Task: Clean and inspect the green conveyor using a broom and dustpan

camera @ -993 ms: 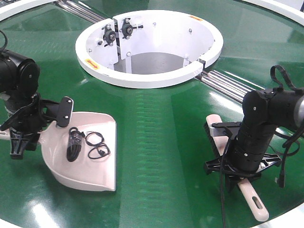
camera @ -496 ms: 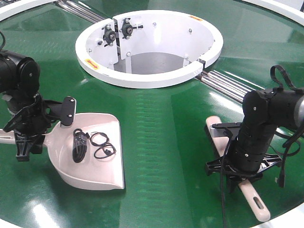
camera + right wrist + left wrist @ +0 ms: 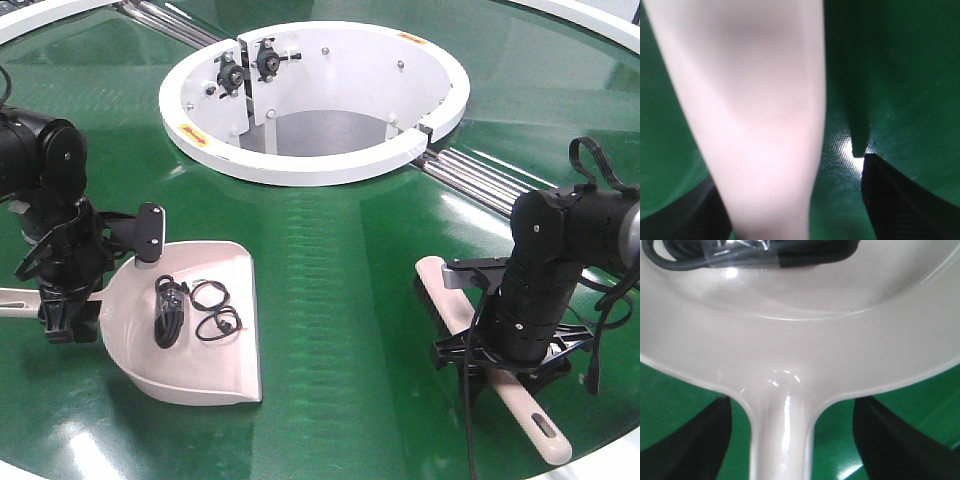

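The green conveyor (image 3: 340,300) fills the front view. The dustpan (image 3: 200,340) lies flat on it at the left, mouth to the right, with a black cable bundle (image 3: 165,310) and thin loops inside. My left gripper (image 3: 62,305) straddles its handle (image 3: 782,440), open, with green belt showing on both sides of the handle. The broom (image 3: 455,305) lies on the belt at the right, bristle head far-left and slotted handle end near-right. My right gripper (image 3: 500,362) stands over its handle (image 3: 765,125), open, with a clear gap at the right finger (image 3: 895,200).
The white ring hub (image 3: 300,165) sits at the back centre with metal roller strips (image 3: 490,180) running right from it and another strip (image 3: 170,20) at the back left. The belt's front edge curves past the broom's handle end (image 3: 545,440).
The left arm and dustpan have swung, the pan's mouth shifting right and toward me. The broom's head has slid left and nearer; the right arm has barely moved.
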{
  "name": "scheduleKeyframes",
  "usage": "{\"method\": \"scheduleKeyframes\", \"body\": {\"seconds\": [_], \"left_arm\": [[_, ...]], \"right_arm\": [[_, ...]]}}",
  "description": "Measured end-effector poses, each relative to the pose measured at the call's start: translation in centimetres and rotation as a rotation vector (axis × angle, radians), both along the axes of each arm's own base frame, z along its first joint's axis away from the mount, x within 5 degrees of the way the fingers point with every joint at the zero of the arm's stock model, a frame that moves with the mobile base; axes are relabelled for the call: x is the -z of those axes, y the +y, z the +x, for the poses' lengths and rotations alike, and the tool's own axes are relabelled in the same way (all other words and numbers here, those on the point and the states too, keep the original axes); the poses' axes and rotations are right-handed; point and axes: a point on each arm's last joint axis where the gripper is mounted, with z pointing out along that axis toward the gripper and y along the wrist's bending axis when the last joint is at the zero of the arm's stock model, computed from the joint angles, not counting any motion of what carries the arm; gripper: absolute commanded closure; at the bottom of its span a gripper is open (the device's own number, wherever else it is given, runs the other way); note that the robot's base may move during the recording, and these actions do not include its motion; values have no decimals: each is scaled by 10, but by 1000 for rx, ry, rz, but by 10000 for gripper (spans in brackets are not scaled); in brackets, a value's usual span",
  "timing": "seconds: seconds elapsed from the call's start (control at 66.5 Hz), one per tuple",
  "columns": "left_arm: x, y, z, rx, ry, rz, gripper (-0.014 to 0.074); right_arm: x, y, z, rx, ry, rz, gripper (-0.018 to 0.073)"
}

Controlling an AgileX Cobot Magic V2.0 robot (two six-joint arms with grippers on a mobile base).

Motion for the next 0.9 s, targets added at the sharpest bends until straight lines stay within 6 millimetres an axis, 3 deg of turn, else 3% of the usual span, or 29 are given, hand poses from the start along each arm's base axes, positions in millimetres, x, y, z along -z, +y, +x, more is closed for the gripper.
{"method": "scheduleKeyframes", "body": {"seconds": [0.196, 0.391, 0.692, 0.902], "left_arm": [[-11, -1, -4, -20, -27, -30, 93], [-44, -3, -17, -35, -108, -96, 93], [-118, -5, -62, -52, -294, -264, 93], [-169, -5, -109, -57, -436, -424, 93]], "right_arm": [[-22, -2, -4, -8, -73, 6, 58], [-64, -9, -15, -29, -240, 7, 58], [-147, -23, -46, -63, -666, 21, 60], [-205, -34, -87, -60, -986, 87, 78]]}}
